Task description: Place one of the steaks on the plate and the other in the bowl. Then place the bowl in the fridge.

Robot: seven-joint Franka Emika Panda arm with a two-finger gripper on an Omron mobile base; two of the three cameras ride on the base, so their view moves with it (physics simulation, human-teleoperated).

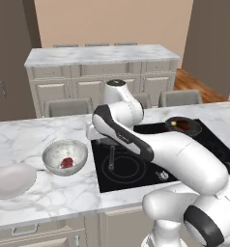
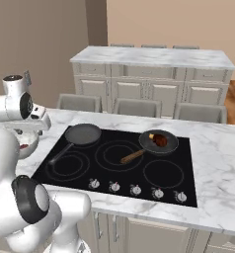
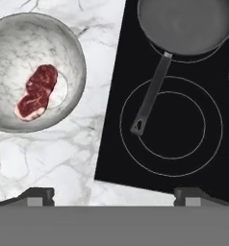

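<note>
The gripper hangs with its jaws spread wide and nothing between them, above the seam where the marble counter meets the left edge of the black cooktop. Bare marble lies beneath its left fingertip and bare glass beneath its right.

Ahead and to the left, the bowl sits on the counter near the cooktop's edge, one steak lying inside. Ahead and right, an empty grey pan points its handle back toward the gripper.

The left base view adds the plate beside the bowl. The right base view shows a second pan holding the other steak.

The arm reaches forward and left, wrist pointing down.
</note>
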